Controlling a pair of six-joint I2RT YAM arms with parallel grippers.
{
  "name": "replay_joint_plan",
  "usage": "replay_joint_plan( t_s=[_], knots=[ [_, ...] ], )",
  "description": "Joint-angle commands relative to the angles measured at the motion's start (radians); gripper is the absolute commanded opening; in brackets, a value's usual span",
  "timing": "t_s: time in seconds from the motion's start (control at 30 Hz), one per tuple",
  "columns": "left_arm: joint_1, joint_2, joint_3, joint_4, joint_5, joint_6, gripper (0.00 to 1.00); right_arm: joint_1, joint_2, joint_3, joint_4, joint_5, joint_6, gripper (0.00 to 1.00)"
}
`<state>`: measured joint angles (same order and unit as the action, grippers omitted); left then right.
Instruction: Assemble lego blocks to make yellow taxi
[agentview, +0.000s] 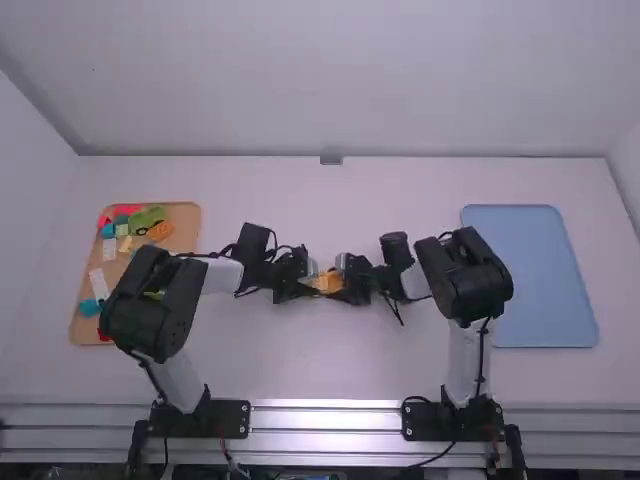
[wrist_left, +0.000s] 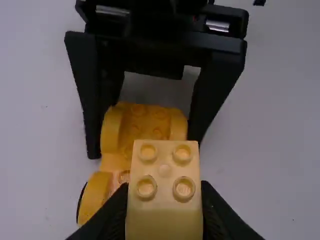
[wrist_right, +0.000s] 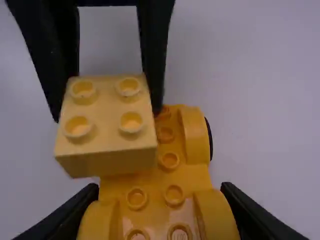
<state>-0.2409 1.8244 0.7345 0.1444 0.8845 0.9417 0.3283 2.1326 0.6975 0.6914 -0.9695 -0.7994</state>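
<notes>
Mid-table in the high view, my left gripper (agentview: 292, 279) and my right gripper (agentview: 356, 277) meet around the orange-yellow car base (agentview: 328, 282). In the left wrist view, my left gripper (wrist_left: 164, 215) is closed on a pale yellow 2x2 brick (wrist_left: 164, 171), held over part of the car base (wrist_left: 138, 122). The right wrist view has my right gripper (wrist_right: 159, 215) gripping the studded base (wrist_right: 165, 192) by its fender sides. There the pale brick (wrist_right: 107, 120) overlaps the base's far part, tilted slightly; whether they touch I cannot tell.
At the left, an orange tray (agentview: 186, 218) holds several coloured blocks, among them a green piece (agentview: 147, 219), with the left arm across its right side. A blue tray (agentview: 530, 275) lies at the right, beside the right arm.
</notes>
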Motion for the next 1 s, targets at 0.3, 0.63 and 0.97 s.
replay_joint_plan(
  t_s=[0.3, 0.63, 0.97],
  knots=[
    [0.023, 0.013, -0.006, -0.014, 0.022, 0.026, 0.02, -0.008, 0.014, -0.071, 0.083, -0.027, 0.092, 0.58],
    [0.013, 0.016, -0.006, -0.017, 0.041, 0.073, 0.02, 0.001, 0.014, 0.005, -0.126, -0.032, -0.001, 0.57],
    [0.011, 0.016, -0.006, -0.057, 0.015, 0.077, 0.02, -0.008, 0.014, 0.006, -0.124, -0.036, -0.013, 0.57]
  ],
)
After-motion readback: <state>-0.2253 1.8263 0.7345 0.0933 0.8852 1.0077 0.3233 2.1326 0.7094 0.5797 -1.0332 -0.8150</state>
